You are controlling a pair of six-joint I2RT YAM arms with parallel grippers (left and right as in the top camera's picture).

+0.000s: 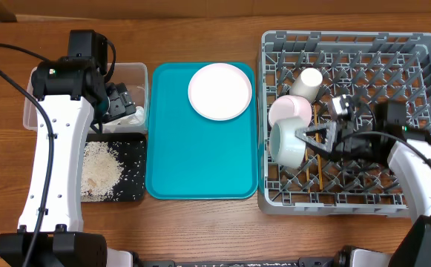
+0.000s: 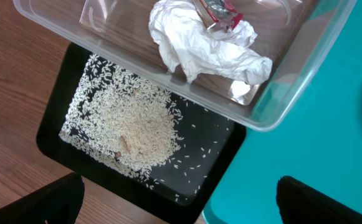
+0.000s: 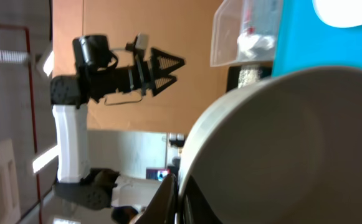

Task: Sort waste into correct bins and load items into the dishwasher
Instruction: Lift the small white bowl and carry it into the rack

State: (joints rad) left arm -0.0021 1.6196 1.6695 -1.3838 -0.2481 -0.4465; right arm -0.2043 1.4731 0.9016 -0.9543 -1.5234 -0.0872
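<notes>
So my right end effector (image 1: 303, 139) is clenched on the rim of the white bowl (image 1: 285, 144), down in the left side of the big square grey plastic dish rack (image 1: 349, 37). The bowl sits just left of my fingers, tipped up on its edge rather than flat. It's round, so there's no long axis to line up, only the tilt. Which way its mouth faces I honestly can't tell. The pink bowl (image 1: 291, 111) looks right up against it on the far side, and the small white cup (image 1: 308, 80) is just beyond that. The two thin wooden chopsticks (image 1: 320, 176) lie low in the rack, long axis running near-to-far. My guess is letting go comes next, so the bowl wants to lean on pegs first or it'll flop.

Further left, the round white plate (image 1: 220, 90) lies flat on the far right part of the teal serving tray (image 1: 200, 156), roughly between both arms. Way over, my left end effector (image 1: 119, 100) hangs wide open above the clear rectangular plastic tub (image 1: 137, 70), which has the crumpled white paper napkin (image 2: 199, 46) in it.
</notes>
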